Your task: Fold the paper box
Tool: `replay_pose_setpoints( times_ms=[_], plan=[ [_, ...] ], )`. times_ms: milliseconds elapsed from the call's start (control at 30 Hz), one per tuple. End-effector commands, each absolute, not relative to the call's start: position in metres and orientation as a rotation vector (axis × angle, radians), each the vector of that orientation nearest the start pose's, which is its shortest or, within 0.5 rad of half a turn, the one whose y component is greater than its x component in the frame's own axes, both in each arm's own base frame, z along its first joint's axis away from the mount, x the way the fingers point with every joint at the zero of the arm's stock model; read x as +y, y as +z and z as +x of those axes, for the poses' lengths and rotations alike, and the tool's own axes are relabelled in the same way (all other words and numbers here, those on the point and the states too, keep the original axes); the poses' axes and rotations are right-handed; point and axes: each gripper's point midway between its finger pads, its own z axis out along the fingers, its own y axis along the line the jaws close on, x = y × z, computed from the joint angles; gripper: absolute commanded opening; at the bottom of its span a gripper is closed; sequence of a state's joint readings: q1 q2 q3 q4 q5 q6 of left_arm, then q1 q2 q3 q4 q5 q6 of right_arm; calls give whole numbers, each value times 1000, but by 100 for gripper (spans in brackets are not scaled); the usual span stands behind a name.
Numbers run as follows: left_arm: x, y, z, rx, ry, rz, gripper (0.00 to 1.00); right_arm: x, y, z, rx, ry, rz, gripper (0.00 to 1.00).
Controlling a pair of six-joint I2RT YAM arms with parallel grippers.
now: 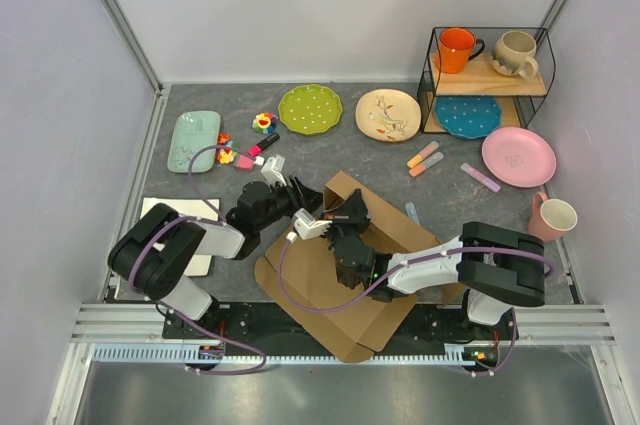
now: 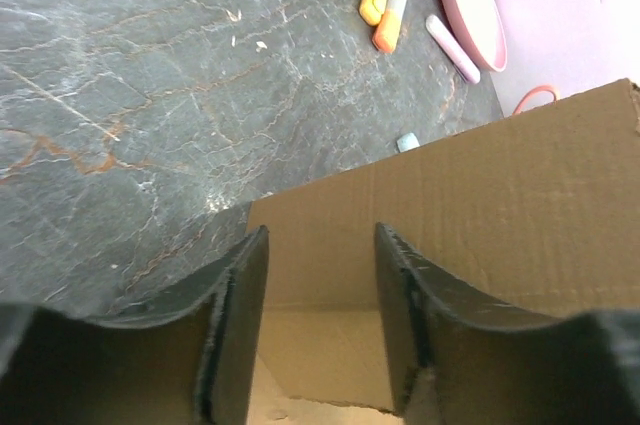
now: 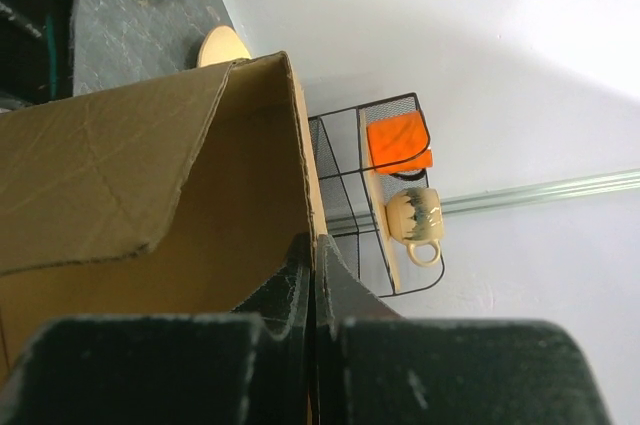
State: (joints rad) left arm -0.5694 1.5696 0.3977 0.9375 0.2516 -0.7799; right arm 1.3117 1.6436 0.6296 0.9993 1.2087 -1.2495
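The paper box (image 1: 320,290) is a brown corrugated cardboard die-cut lying at the table's near middle, with one flap raised at its far end. My right gripper (image 1: 351,211) reaches in from the right and is shut on that raised flap. In the right wrist view the thin cardboard edge (image 3: 305,165) runs straight into the closed right gripper (image 3: 316,250). My left gripper (image 1: 308,201) comes in from the left beside that flap. In the left wrist view the left gripper (image 2: 320,245) stands open, with a cardboard panel (image 2: 480,215) behind and below its fingers (image 2: 400,295) and nothing clamped.
Behind the box lie green (image 1: 310,108), cream (image 1: 387,114) and pink (image 1: 518,156) plates and several markers (image 1: 424,157). A wire rack (image 1: 488,80) at the back right holds two mugs and a blue plate. A pink mug (image 1: 552,215) stands right, a teal tray (image 1: 194,140) and a white tray (image 1: 180,211) left.
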Motion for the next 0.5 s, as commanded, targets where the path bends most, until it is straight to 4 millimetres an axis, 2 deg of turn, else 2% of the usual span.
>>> replay_pose_setpoints(
  times_ms=[0,200,467],
  plan=[
    [-270,125,291,1816,-1142,44,64,258,162,250,1313,-894,-1075,0],
    [-272,134,281,1754,-1130,138,69,259,164,250,1317,-875,-1067,0],
    [-267,120,258,1757,-1118,201,70,260,162,249,1334,-849,-1069,0]
  ],
)
